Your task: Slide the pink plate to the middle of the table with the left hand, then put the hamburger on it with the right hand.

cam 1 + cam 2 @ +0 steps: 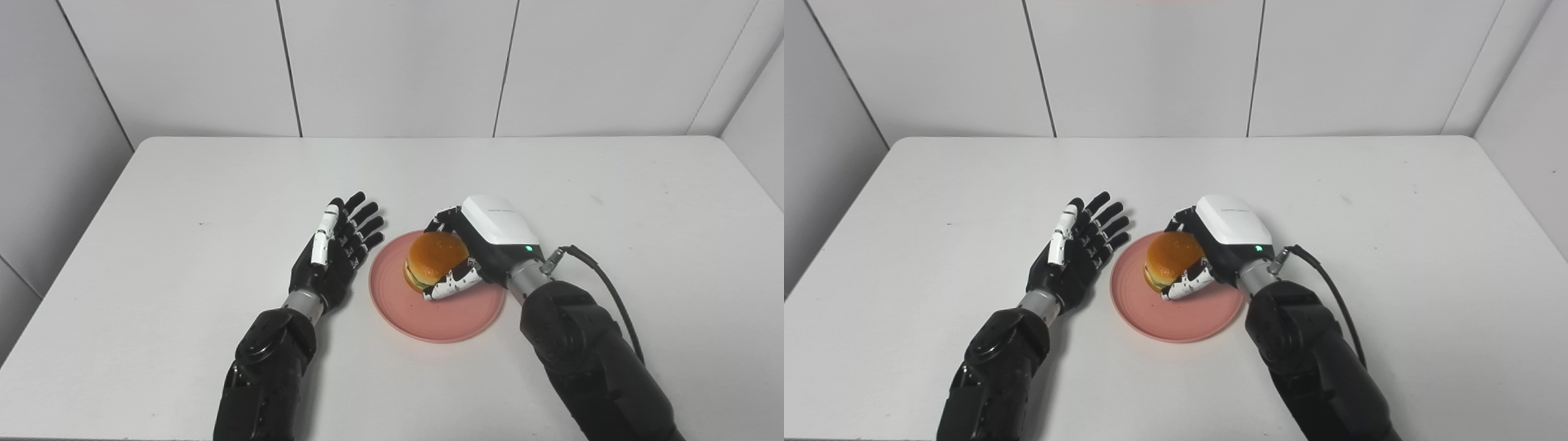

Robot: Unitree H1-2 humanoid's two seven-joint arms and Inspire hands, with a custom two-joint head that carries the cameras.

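While the right hand (471,251) is wrapping its fingers and thumb around the round golden-bun hamburger (433,257), the left eye view is showing that burger sitting over the upper middle of the flat round pink plate (429,318), itself lying near the middle of the white rectangular table (184,196). Whether the burger's base is fully resting on the plate is hard to call from here. Just beside the plate's left rim, the left hand (334,251) is lying palm-up with fingers spread, gripping nothing. Switching to the right eye view, the same right hand (1213,248) is cupping the hamburger (1170,257) from the right side and from above, and the left hand (1072,254) is sitting slack next to the plate (1176,321), possibly brushing the rim. The risk now, I'd say, is in the release: fingers catching the bun as they open could tip the burger or drag it toward the plate's edge, and a bump from the idle left hand could shove the plate. Count-wise: one plate, one hamburger, two hands.
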